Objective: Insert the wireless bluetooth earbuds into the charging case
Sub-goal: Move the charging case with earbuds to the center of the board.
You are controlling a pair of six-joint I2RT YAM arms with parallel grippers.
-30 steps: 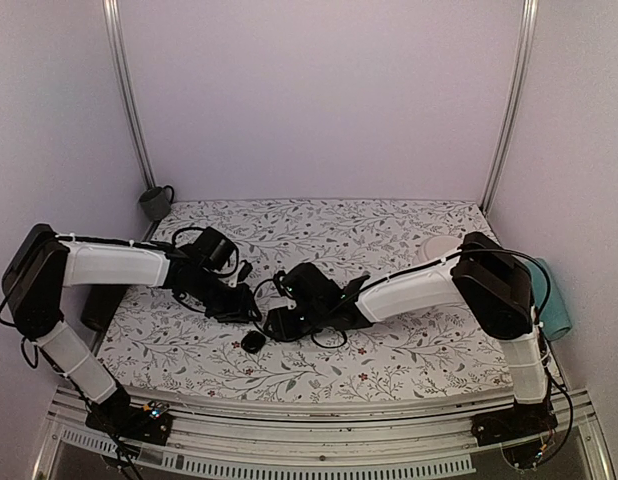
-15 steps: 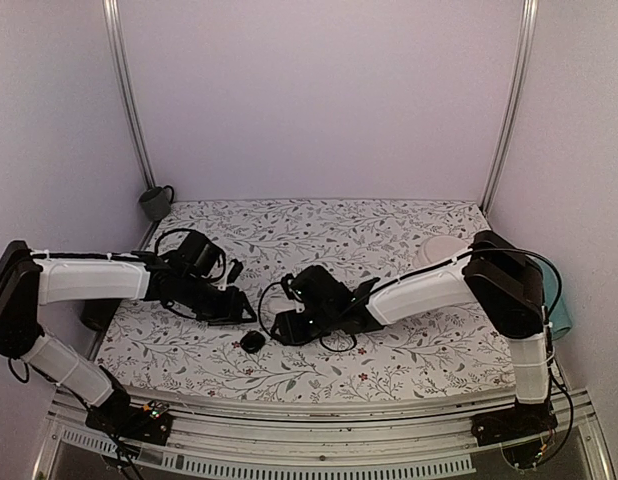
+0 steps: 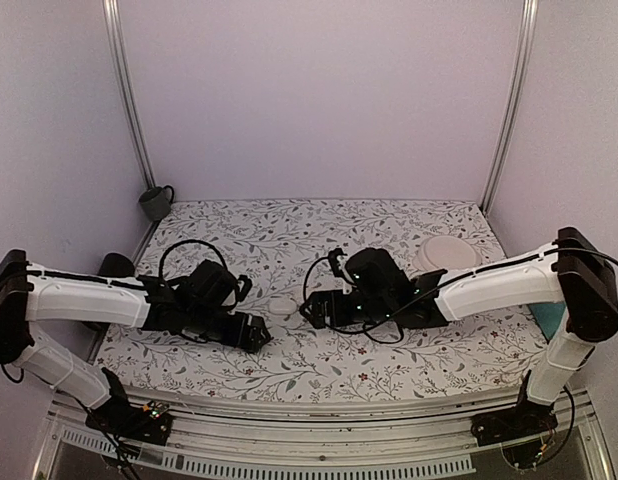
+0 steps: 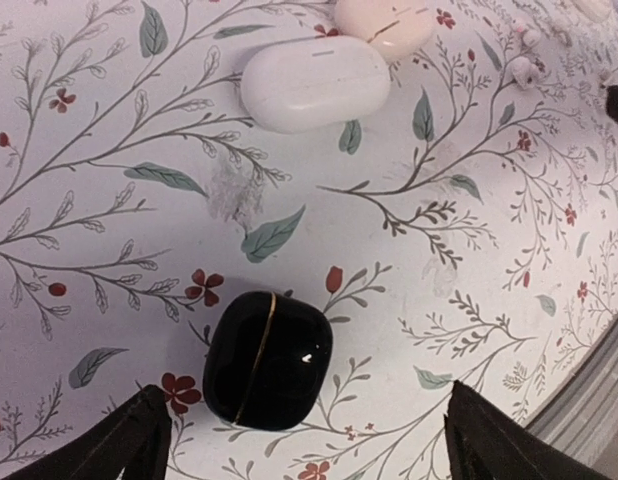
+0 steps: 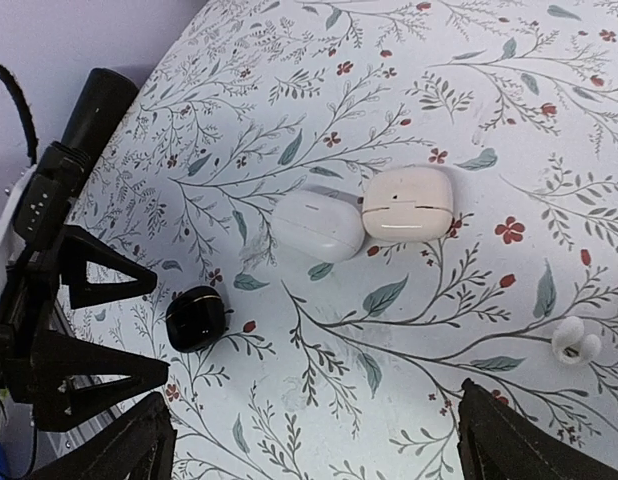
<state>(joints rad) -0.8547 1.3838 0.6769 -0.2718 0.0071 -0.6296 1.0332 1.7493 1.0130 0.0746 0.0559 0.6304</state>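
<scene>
From the top camera my left gripper [image 3: 253, 332] hangs low and left of centre and my right gripper [image 3: 312, 308] just right of it, with a white case [image 3: 282, 305] between them; I cannot make out the black case there. In my left wrist view the fingers stand wide and empty, and the charging case [image 4: 267, 360] lies low in the middle, just ahead of their tips, lid shut along its gold seam. My right wrist view shows those fingers wide too and the case at lower left. No black earbuds show anywhere, so I cannot tell whether they are inside.
</scene>
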